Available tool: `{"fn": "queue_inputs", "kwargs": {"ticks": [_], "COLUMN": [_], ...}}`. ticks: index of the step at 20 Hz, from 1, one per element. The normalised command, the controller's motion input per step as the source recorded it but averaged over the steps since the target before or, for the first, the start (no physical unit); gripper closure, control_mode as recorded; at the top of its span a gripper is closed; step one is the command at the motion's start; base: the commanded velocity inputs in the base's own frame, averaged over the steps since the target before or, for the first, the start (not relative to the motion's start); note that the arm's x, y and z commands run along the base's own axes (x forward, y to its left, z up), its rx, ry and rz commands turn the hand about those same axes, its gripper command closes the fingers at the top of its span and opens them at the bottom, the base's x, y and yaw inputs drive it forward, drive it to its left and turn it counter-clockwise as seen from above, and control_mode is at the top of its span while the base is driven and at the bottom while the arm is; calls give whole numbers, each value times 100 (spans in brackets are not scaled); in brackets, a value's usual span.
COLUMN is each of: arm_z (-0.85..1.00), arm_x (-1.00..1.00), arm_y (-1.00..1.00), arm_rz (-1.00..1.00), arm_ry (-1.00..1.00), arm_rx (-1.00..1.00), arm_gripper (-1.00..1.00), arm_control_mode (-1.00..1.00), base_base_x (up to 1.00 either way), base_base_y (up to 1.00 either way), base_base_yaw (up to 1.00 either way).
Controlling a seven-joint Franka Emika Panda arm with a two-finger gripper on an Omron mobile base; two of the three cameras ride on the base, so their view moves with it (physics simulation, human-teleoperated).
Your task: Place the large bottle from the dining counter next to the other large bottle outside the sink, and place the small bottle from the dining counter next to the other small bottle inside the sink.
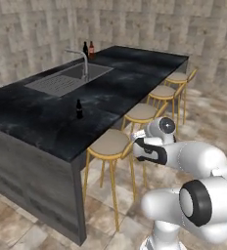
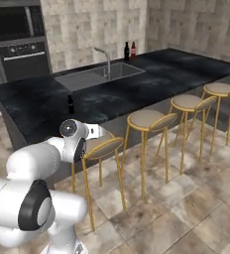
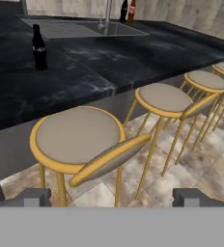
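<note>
Still at the approach, we judge: nothing is picked up yet. The small bottle [image 1: 79,109] stands upright on the desk [image 1: 37,122], near its front edge, well apart from the sink [image 1: 61,80]. At the far side of the sink a dark bottle [image 1: 85,49] stands just beside the other large bottle [image 1: 91,50]. Our gripper [image 3: 111,197] hangs low over the nearest stool [image 3: 77,137], jaws wide apart, holding and touching nothing. Next we need to rise above the desk edge and reach toward the small bottle
</note>
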Motion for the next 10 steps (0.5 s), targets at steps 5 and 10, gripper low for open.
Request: {"fn": "queue_inputs", "kwargs": {"ticks": [5,10], "arm_z": [0,0], "arm_x": [0,0], "arm_y": [0,0], "arm_rz": [0,0], "arm_ry": [0,0], "arm_rx": [0,0], "arm_gripper": [-100,-100], "arm_control_mode": [100,100], "base_base_x": [7,22], "base_base_y": [-59,-79], "base_base_yaw": [36,39]}}
